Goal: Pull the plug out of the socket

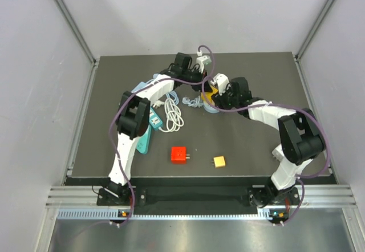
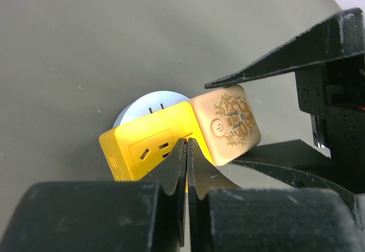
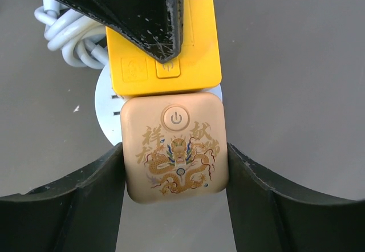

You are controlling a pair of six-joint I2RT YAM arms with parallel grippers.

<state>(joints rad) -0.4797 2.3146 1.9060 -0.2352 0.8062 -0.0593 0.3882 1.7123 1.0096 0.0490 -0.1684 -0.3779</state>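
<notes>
A beige plug with a dragon print and a power button is seated against the side of a yellow cube socket. My right gripper is shut on the plug, one finger pressed to each of its flanks. In the left wrist view the plug sits between the right fingers, beside the socket. My left gripper is shut, its tips together and just above the socket's top face. From above, both grippers meet at the socket.
A pale blue round disc lies under the socket. A coiled white cable and a teal power strip lie to the left. A red cube and a small yellow block sit nearer the front edge.
</notes>
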